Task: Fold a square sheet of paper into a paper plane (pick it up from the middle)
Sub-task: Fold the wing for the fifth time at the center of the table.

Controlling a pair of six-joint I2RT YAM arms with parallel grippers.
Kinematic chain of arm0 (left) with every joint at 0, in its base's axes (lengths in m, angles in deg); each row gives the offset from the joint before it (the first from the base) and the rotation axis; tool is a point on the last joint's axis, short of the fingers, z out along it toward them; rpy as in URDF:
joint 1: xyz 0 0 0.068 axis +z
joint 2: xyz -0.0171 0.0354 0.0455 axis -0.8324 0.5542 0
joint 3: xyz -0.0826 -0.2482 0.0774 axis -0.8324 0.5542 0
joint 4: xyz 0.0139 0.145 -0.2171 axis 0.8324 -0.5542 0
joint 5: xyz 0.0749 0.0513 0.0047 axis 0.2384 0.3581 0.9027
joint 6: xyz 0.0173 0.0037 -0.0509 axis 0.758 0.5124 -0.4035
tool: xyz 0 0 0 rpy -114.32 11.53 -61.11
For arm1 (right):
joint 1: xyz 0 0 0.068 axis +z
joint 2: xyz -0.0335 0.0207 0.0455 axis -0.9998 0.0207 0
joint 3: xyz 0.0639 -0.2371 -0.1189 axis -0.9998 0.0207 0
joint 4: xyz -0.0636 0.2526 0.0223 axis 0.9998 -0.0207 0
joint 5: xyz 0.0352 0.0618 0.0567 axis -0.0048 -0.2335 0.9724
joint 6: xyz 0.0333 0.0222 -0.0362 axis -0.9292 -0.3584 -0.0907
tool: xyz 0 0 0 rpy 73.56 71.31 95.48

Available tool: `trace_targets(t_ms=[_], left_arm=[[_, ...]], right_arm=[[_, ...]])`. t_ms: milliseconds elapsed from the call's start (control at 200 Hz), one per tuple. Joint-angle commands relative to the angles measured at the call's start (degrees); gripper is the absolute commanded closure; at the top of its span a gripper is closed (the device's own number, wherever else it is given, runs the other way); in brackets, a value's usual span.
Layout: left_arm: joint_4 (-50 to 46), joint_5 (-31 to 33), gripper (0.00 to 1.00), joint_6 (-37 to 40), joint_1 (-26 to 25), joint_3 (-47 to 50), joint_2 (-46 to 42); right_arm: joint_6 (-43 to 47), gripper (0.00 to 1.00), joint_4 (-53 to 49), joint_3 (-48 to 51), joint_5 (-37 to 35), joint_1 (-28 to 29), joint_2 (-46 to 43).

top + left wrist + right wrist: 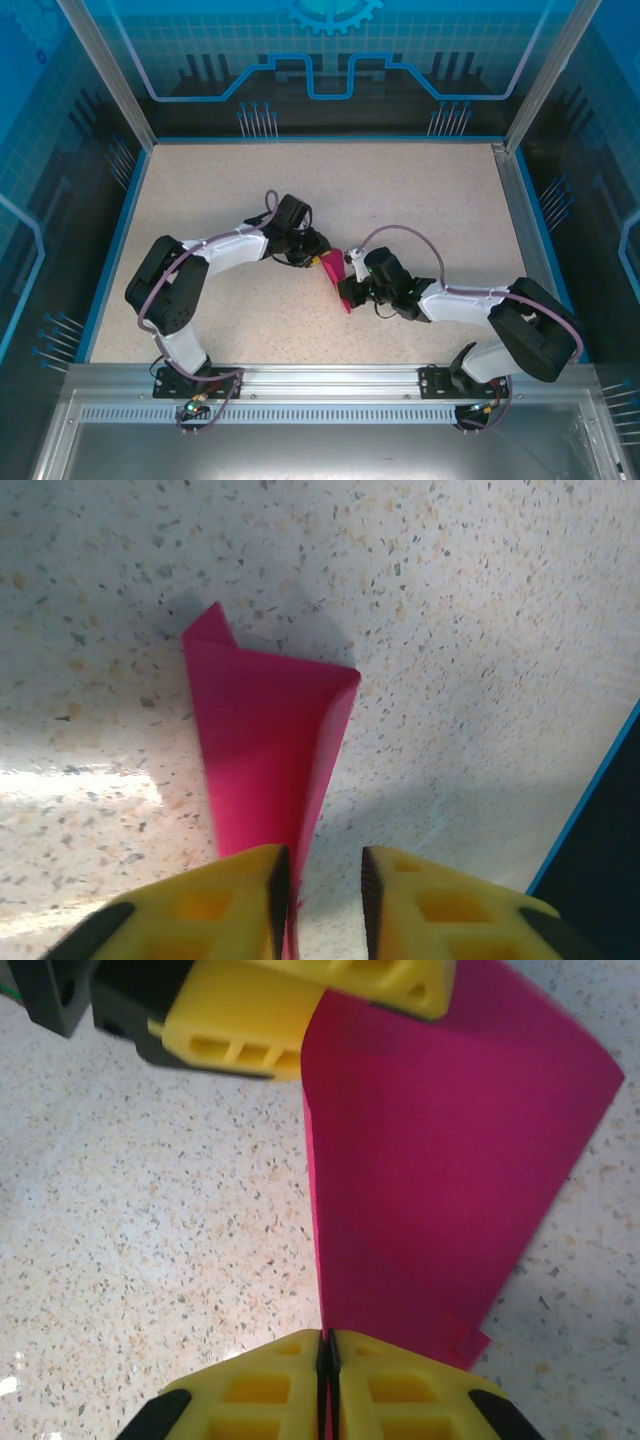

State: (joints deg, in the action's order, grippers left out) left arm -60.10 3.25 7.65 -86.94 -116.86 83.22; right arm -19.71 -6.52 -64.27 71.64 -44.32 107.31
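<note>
We've got the right gripper (327,1355) pinching one edge of the paper (440,1160). The left gripper (325,900) straddles it, jaws narrowly apart.

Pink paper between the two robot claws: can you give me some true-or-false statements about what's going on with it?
1. The right claw is pinching the folded magenta-pink paper sheet. True.
2. The left claw is squeezed fully shut. False: its jaws stand apart, with the paper's edge in the gap.
3. The paper lies flat and unfolded. False: it is folded over into a narrower, tapered shape.
4. The speckled beige table lies beneath it. True.
</note>
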Motion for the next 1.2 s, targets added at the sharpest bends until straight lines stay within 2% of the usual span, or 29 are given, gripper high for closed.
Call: trace_targets(t_ms=[0,150,225,550,615,685,815,1045,1195], left_arm=[[-3.54,-1.94,0.85,1.27,-0.35,-1.68,0.68],[-4.00,-1.66,0.96,1.27,-0.39,-1.77,0.59],[-3.99,-1.66,0.99,1.27,-0.52,-1.87,0.60],[-4.34,-1.05,1.00,1.02,-0.61,-1.94,0.28],[-4.36,-0.91,1.00,1.00,-0.61,-1.91,0.08],[-4.35,-0.78,1.00,0.84,-0.61,-1.90,-0.03],[-4.45,-0.70,1.00,0.92,-0.62,-1.89,-0.19],[-4.60,-0.69,1.00,0.81,-0.70,-1.78,-0.45],[-4.71,-0.52,1.00,0.85,-0.70,-1.64,-0.93]], right_arm=[[3.13,0.83,-6.12,-2.62,-3.79,2.00,-1.16],[6.27,0.75,-14.88,-7.08,-14.11,7.01,0.29],[6.57,0.74,-18.22,-9.29,-19.18,9.27,1.64],[5.05,0.68,-28.89,-16.21,-36.13,18.16,7.47],[3.95,0.67,-30.47,-16.87,-37.55,19.09,8.24],[2.87,0.73,-31.38,-17.28,-39.02,20.04,8.89],[0.99,0.76,-32.03,-17.34,-40.48,20.63,9.38],[0.14,0.91,-31.04,-17.21,-39.97,20.30,9.95],[0.02,0.96,-29.53,-16.40,-37.91,19.15,9.61]])
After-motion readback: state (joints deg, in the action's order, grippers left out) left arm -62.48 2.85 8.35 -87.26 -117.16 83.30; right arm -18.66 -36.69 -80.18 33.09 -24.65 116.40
